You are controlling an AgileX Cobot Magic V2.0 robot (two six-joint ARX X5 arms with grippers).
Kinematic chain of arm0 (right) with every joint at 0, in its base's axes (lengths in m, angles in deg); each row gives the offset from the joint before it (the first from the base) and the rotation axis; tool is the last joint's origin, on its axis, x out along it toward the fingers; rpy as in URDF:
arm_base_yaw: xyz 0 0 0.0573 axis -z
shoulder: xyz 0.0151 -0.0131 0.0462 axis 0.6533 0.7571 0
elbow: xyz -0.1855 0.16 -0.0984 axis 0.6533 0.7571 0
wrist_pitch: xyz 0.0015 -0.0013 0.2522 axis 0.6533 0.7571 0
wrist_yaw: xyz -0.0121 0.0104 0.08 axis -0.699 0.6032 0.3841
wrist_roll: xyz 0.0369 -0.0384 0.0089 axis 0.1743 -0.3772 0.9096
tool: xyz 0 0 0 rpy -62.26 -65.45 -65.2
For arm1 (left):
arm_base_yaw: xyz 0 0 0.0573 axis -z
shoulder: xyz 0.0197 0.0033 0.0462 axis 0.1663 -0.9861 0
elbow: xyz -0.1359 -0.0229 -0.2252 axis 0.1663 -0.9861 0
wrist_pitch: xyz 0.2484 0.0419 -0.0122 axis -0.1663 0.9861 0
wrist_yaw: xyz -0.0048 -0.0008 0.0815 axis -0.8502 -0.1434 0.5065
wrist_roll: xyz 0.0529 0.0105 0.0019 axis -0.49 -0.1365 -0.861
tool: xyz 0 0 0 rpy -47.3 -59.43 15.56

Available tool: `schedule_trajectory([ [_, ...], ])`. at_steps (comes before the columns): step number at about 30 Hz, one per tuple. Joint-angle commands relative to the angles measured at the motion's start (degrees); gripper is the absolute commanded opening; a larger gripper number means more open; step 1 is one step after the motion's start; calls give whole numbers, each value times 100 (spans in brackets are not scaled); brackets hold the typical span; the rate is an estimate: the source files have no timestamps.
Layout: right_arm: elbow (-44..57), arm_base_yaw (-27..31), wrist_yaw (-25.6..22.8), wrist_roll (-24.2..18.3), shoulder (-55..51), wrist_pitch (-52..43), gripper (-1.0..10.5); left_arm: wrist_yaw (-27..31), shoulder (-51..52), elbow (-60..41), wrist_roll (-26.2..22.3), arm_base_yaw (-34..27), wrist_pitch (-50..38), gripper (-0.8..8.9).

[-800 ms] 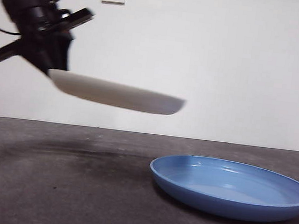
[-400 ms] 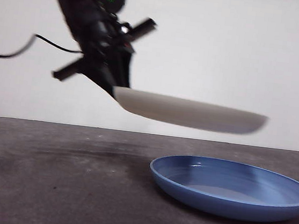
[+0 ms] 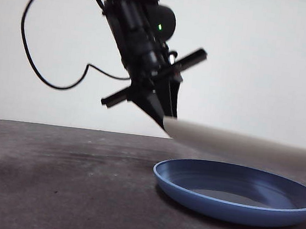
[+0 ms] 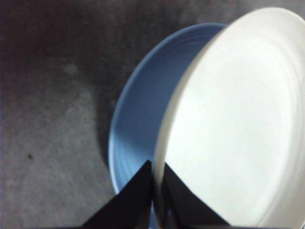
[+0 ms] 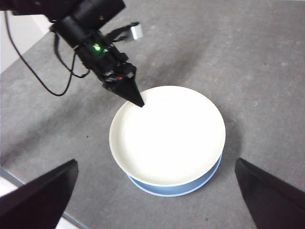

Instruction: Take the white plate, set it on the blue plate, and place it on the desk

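My left gripper (image 3: 166, 121) is shut on the rim of the white plate (image 3: 243, 146) and holds it in the air just above the blue plate (image 3: 231, 203), which rests on the desk (image 3: 51, 180). In the left wrist view the jaws pinch the white plate's (image 4: 238, 124) edge, with the blue plate (image 4: 138, 124) showing beneath it. In the right wrist view the white plate (image 5: 169, 136) covers most of the blue plate (image 5: 190, 187), and the left gripper (image 5: 138, 101) holds its rim. My right gripper (image 5: 155, 210) is open, high above the desk, away from both plates.
A black cable (image 3: 41, 74) hangs from the left arm. The desk's near edge (image 5: 38, 195) shows in the right wrist view.
My left gripper has carried the white plate to the right and lower, from left of the blue plate to just above it.
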Motion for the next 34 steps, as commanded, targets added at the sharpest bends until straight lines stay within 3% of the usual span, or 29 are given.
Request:
schedule_trajectory([
  [1, -122, -15, -22, -81, -11, 37, 567, -31, -269, 212, -46, 37, 13, 9],
  [13, -122, -15, -20, -81, -13, 66, 567, -33, -496, 212, -345, 61, -24, 24],
  [15, -122, -15, -20, -81, -13, 66, 567, -33, -496, 212, -363, 59, -37, 108],
  [20, -122, -15, -17, -79, -11, 66, 567, -61, -496, 225, -361, 59, -127, 445],
  [24, -122, -15, -17, -79, -11, 66, 567, -90, -496, 391, -369, 59, -131, 586],
  [28, -122, -15, -20, -79, -11, 66, 567, -94, -496, 813, -584, 15, 254, 663],
  [34, -120, -15, -20, -42, -9, 63, 567, -90, -490, 1899, -1353, -66, 1801, 661],
])
